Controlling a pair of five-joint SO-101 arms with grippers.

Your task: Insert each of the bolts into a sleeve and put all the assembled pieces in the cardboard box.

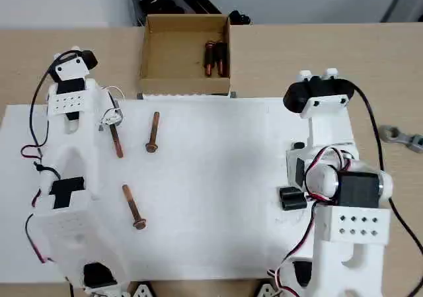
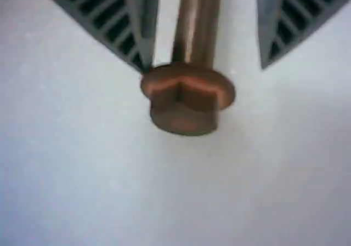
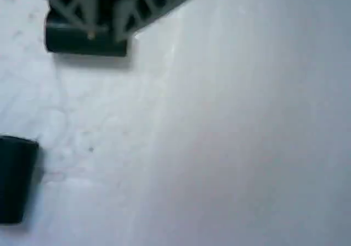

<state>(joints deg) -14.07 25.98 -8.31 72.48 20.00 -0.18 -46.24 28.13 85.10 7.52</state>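
A copper bolt lies on the white sheet, its shaft between the fingers of my left gripper, which is open. One finger touches the bolt's flange. From above, that bolt lies at the left under my left gripper. Two more bolts lie loose nearby. My right gripper is shut, its tips raised clear of a black sleeve. A second sleeve lies apart from it. The sleeves sit beside the right arm.
The cardboard box stands at the back edge of the sheet and holds assembled pieces in its right part. A metal tool lies on the wooden table at the far right. Cables hang along both arms.
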